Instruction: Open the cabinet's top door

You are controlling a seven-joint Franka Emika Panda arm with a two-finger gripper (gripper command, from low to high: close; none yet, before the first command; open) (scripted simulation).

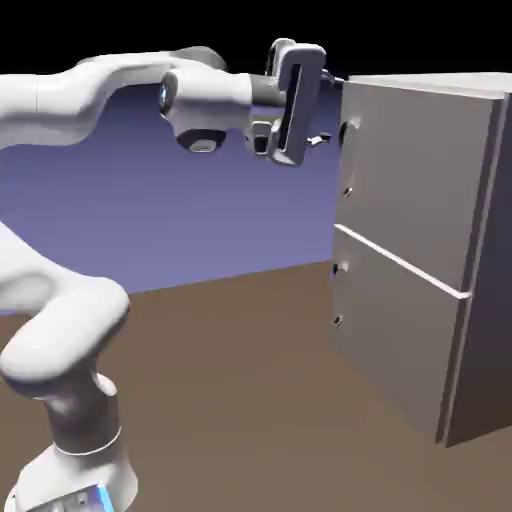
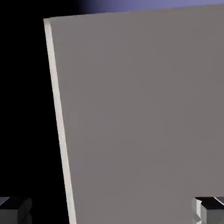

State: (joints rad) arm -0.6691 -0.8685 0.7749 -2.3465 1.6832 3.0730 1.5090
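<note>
The grey cabinet (image 1: 480, 260) stands at the right of the exterior view. Its top door (image 1: 420, 170) looks flush with the front, and its small dark handle (image 1: 350, 132) sits near the door's left edge. My gripper (image 1: 329, 110) hovers just left of that handle at the door's upper corner, with a small gap between fingers and door. In the hand view the flat grey top door (image 2: 140, 113) fills most of the picture. Both fingertips (image 2: 15, 209) show far apart at the bottom corners, so my gripper (image 2: 112, 212) is open and holds nothing. The handle is not visible in the hand view.
The shorter lower door (image 1: 395, 330) with its own small dark handle (image 1: 339, 295) lies below the top one. The brown floor (image 1: 250, 400) stretches between the robot's base and the cabinet.
</note>
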